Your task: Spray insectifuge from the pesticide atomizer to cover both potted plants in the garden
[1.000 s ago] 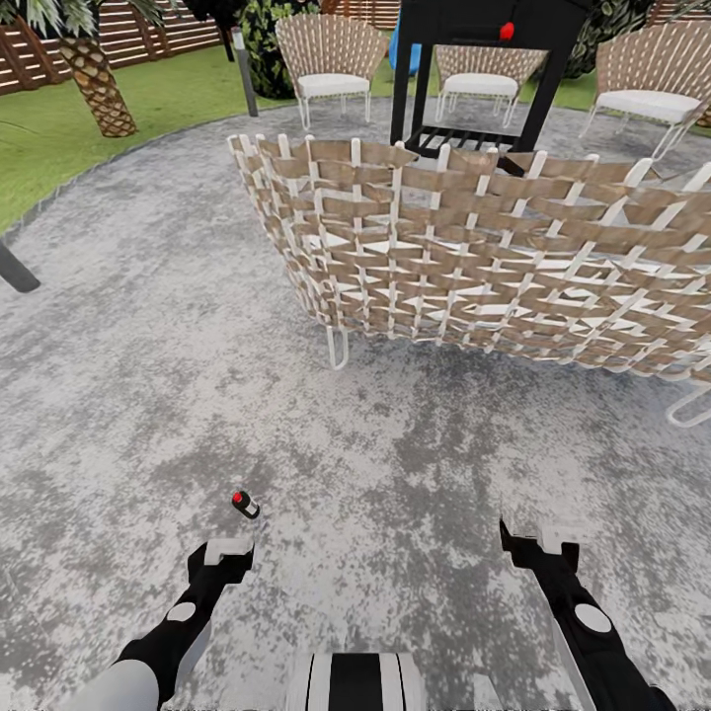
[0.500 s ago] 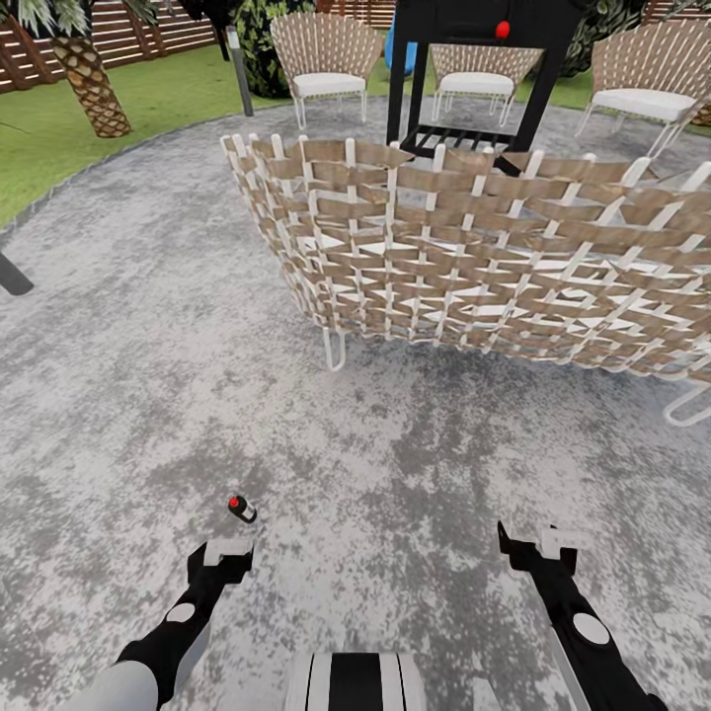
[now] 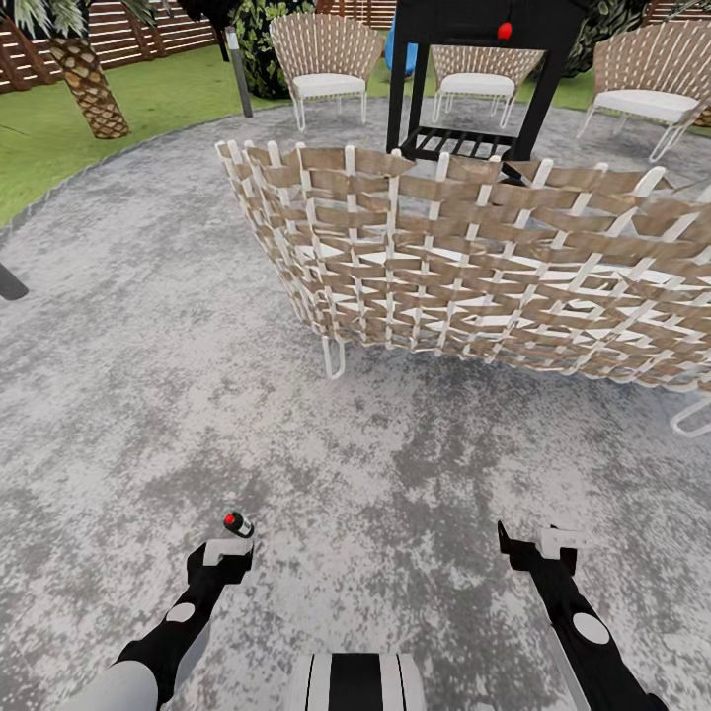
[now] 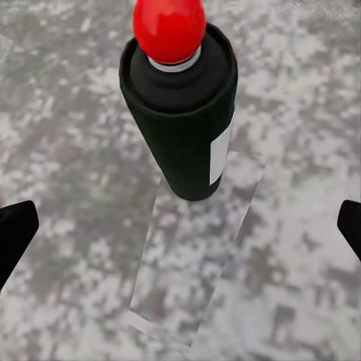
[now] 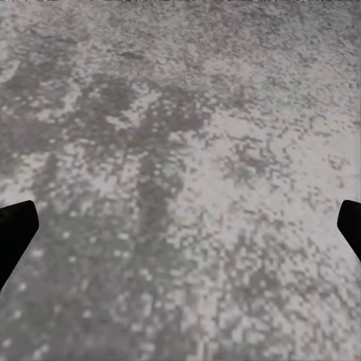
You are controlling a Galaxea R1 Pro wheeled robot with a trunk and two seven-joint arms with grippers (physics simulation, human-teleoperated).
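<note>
The atomizer [image 3: 237,524] stands on the grey stone patio [image 3: 128,395], just ahead of the left gripper [image 3: 222,549] in the head view. There it is a small dark bottle with a red top. In the left wrist view the atomizer [image 4: 180,113] is close: a dark, near-black cylinder with a rounded red cap, a pale ring under the cap and a white label on one side. It stands between the lines of the two black fingertips [image 4: 15,233], which sit at the frame's edges, spread wide and well apart from the bottle. The left gripper is open and holds nothing.

The right gripper [image 3: 540,543] hangs over bare patio at the other side of the head view. In the right wrist view its dark fingertips [image 5: 15,233] are also at the frame's edges, wide apart, with mottled grey stone [image 5: 180,180] between them. It too is open and empty.

Ahead of the robot stands a long woven sofa [image 3: 474,267] with tan straps on a white frame, its back towards the camera. Beyond it is a black frame [image 3: 474,59] with a red knob, and three woven chairs [image 3: 326,54] with white cushions. To the left lie the lawn [image 3: 148,99], a palm trunk [image 3: 84,84] and the slatted wooden fence [image 3: 148,30].
</note>
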